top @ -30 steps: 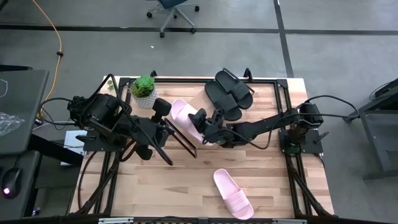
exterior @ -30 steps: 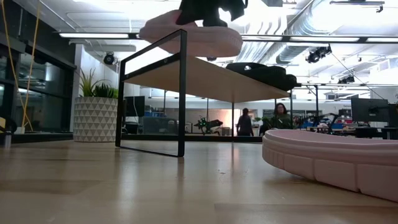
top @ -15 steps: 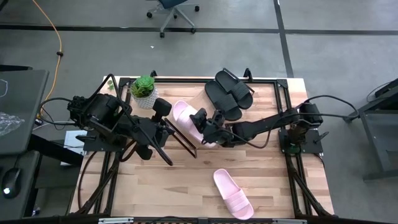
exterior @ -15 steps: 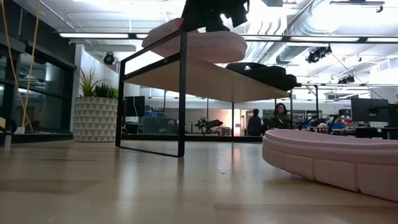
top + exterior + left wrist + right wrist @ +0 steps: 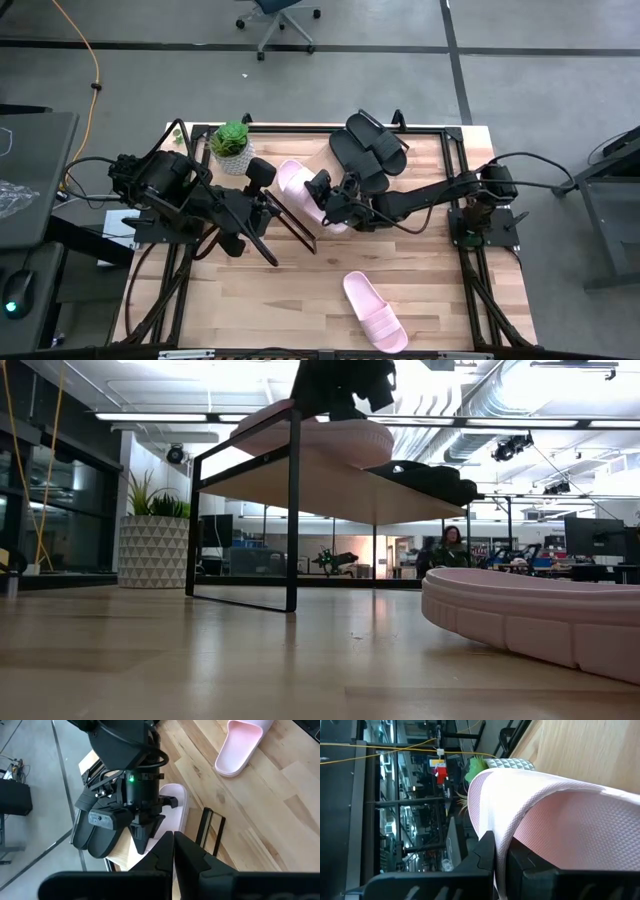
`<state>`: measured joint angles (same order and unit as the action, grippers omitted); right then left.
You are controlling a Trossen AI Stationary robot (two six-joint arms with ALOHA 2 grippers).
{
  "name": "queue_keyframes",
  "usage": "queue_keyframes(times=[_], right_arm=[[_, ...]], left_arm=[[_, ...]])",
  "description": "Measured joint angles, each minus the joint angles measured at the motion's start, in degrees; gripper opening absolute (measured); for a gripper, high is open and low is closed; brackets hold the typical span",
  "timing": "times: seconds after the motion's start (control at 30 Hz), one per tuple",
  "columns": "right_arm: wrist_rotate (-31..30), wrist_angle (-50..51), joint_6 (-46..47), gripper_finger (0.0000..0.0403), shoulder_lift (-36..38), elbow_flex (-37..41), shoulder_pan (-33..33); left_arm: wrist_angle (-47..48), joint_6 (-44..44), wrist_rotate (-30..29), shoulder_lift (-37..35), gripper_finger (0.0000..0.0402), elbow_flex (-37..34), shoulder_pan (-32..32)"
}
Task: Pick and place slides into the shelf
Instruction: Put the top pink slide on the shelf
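Note:
A pale pink slide [image 5: 298,190] sits at the left end of the slanted shelf [image 5: 330,485], with my right gripper [image 5: 322,197] shut on it from the right. Whether its sole rests on the board, I cannot tell. A pair of black slides [image 5: 368,150] lies farther along the shelf. The other pink slide [image 5: 373,311] lies sole down on the table near the front edge. My left gripper [image 5: 173,847] hovers shut and empty just left of the shelf, pointing down toward it. My right gripper pinches the pink slide's wide strap at its edge [image 5: 496,836] between its two fingers. The fingers come nearly level from the table's right side. The slide stays level, sole down, over the shelf's left end [image 5: 300,440].
A small potted plant [image 5: 232,143] stands at the back left of the table, close to the shelf's end. The black table frame [image 5: 462,150] runs along the right and far edges. Open wood lies between the shelf and the pink slide at the front.
My right gripper has edged toward the table's back right with the pink slide, still shut on it. The slide has sunk a little toward the shelf's board and stays level.

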<state>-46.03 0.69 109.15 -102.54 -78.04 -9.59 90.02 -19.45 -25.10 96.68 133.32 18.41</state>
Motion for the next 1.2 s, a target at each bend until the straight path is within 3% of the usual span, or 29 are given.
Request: queue_keyframes(times=[0.37, 0.77, 1.2], right_arm=[[3.05, -1.93, -1.33, 0.0006, 0.01, 0.0, 0.59], [4.66, -3.5, -2.09, 0.0093, 0.04, 0.0, 1.36], [11.27, -5.03, -1.39, 0.0098, 0.06, 0.0, 2.41]], left_arm=[[0.0, 0.21, -1.55, 0.0, 0.0003, 0.0, 0.0], [0.0, 0.21, -1.55, 0.0, 0.0003, 0.0, -0.02], [0.0, -0.23, -1.53, 0.0, 0.0003, 0.0, -0.01]])
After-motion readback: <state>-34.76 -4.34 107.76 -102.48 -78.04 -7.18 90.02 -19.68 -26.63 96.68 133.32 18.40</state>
